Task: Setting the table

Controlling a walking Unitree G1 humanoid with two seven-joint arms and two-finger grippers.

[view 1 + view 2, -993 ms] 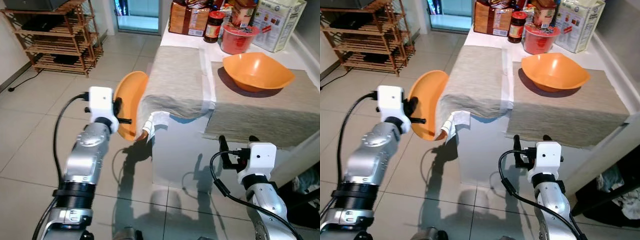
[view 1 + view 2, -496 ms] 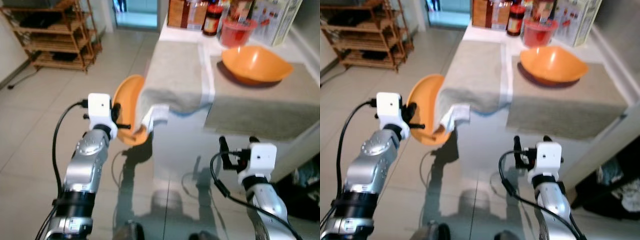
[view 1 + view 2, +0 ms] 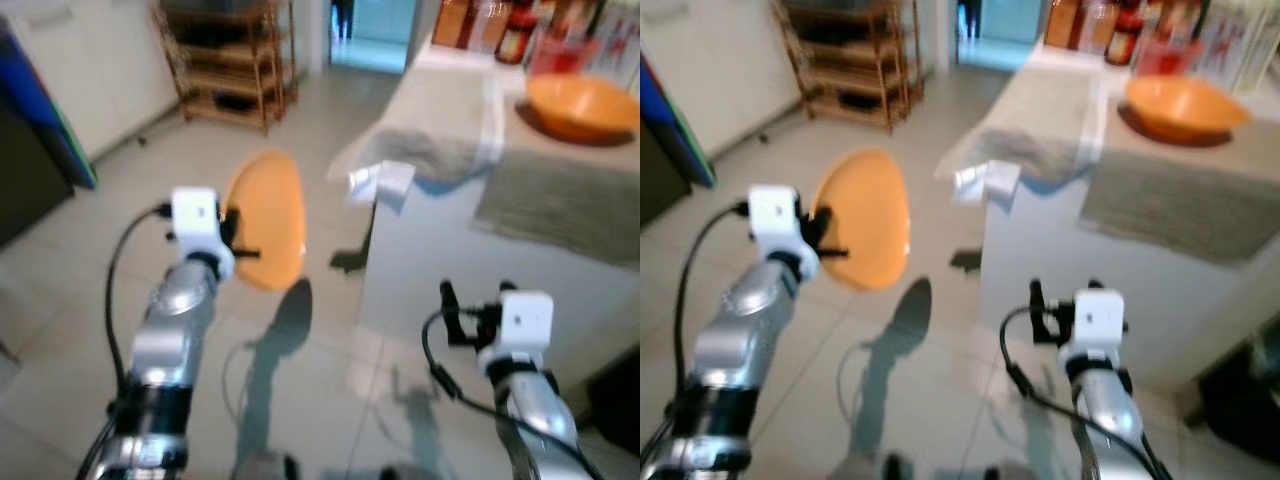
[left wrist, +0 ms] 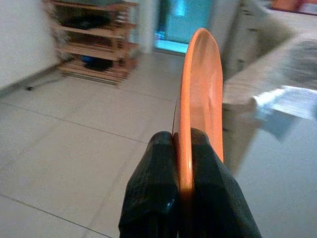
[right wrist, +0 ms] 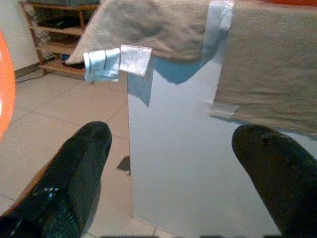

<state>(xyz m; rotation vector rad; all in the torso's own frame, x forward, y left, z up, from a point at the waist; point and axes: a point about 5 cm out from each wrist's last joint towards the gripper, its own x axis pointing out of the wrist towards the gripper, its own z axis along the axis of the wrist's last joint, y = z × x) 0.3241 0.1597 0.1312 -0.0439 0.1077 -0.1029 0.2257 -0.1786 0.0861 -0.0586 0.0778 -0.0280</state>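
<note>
White counter on a pale tiled floor. Two grey cloths lie side by side on top, the nearer corner of one hanging over the edge. Orange bowl sits on a cloth. Blurred jars and boxes at the far end.

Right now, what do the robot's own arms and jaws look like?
Both arms are silver metal cylinders with black joint rings, each ending in a white boxy wrist block. A black cable loops from each block down along the arm. The left gripper and right gripper each have two long, glossy black fingers with rounded tips. No markings are legible.
</note>
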